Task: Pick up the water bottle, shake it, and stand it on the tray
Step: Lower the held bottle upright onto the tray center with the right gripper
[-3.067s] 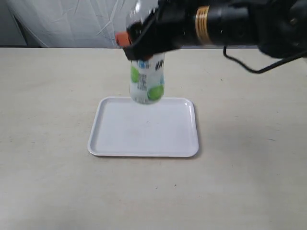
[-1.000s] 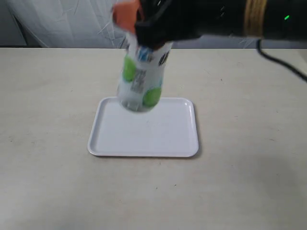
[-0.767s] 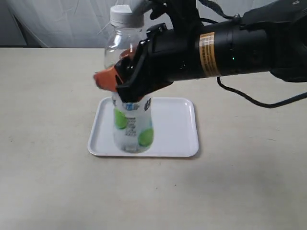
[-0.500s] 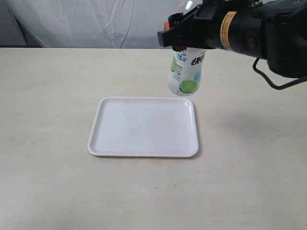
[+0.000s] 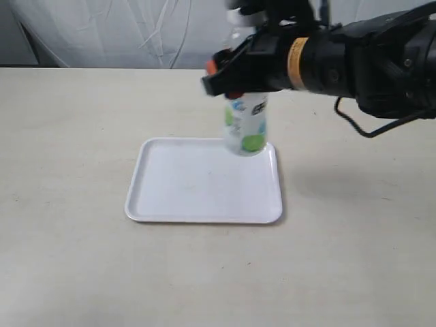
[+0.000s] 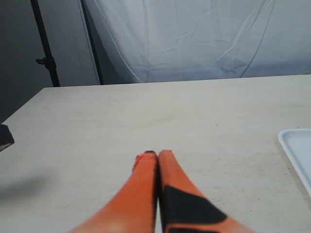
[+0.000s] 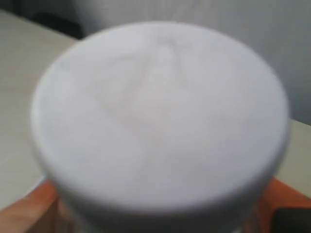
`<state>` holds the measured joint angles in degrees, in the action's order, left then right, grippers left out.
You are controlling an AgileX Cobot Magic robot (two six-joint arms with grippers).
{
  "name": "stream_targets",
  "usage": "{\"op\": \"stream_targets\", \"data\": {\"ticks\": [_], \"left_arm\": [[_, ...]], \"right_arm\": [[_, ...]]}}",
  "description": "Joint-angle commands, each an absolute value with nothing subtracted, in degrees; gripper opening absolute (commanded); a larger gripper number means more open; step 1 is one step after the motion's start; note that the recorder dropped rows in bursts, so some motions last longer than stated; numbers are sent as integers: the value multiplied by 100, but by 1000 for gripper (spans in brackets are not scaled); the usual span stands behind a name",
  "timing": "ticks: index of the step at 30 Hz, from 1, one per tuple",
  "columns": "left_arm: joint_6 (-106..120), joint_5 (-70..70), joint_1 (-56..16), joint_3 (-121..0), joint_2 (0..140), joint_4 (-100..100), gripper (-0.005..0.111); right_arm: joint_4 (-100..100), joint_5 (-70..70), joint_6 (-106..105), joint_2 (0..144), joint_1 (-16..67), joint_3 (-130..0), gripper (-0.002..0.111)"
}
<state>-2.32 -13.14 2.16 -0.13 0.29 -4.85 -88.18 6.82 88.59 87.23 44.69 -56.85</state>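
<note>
My right gripper point(image 5: 235, 78) is shut on the water bottle point(image 5: 246, 124), a clear bottle with a white, blue and green lime label. It hangs upright in the air over the far right corner of the white tray point(image 5: 204, 180). The orange fingers point(image 5: 212, 67) clamp the bottle's upper body. In the right wrist view the white cap point(image 7: 160, 111) fills the picture, with orange fingers point(image 7: 24, 213) at its sides. My left gripper point(image 6: 158, 154) shows only in the left wrist view, shut and holding nothing, over the bare table with the tray's edge point(image 6: 294, 150) beside it.
The beige table point(image 5: 68, 136) stretches around the tray. White cloth point(image 5: 122, 30) hangs behind the far edge. The black right arm point(image 5: 361, 58) and its cable point(image 5: 354, 122) reach in above the table's far right part.
The right gripper has swung the bottle about: close over the tray's front left, then back to the far right, and now a little left and lower over the tray's far right corner.
</note>
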Motion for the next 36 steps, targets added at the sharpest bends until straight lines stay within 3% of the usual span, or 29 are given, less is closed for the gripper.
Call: {"op": "stream_targets", "data": {"ticks": [1,5,7,9,13,16,19,24,26,30,36], "left_arm": [[-254,-1289,217,0,0,-486,0],[-254,-1289,217,0,0,-486,0],[-254,-1289,217,0,0,-486,0],[-254,-1289,217,0,0,-486,0],[-254,-1289,217,0,0,-486,0],[-254,-1289,217,0,0,-486,0],[-254,-1289,217,0,0,-486,0],[-254,-1289,217,0,0,-486,0],[-254,-1289,217,0,0,-486,0],[-254,-1289,217,0,0,-486,0],[-254,-1289,217,0,0,-486,0]], "right_arm": [[-8471,-575,8973,8657,4469,-5740,-1],[-8387,-3265,8488,8775,4469,-5752,-1],[-8473,-3392,8171,8816,4469,-5752,-1],[-8496,-2431,8158,8816,4469,-5752,-1],[-8217,901,8205,8837,4469,-5752,-1],[-8173,1908,8357,8837,4469,-5752,-1],[-8173,742,8469,8837,4469,-5752,-1],[-7842,-2877,8120,9021,4482,-5760,-1],[-7675,-3342,7804,9100,4538,-5760,-1],[-7424,-2064,7523,9113,4570,-5760,-1],[-7175,1504,7512,9113,4570,-5792,-1]]}}
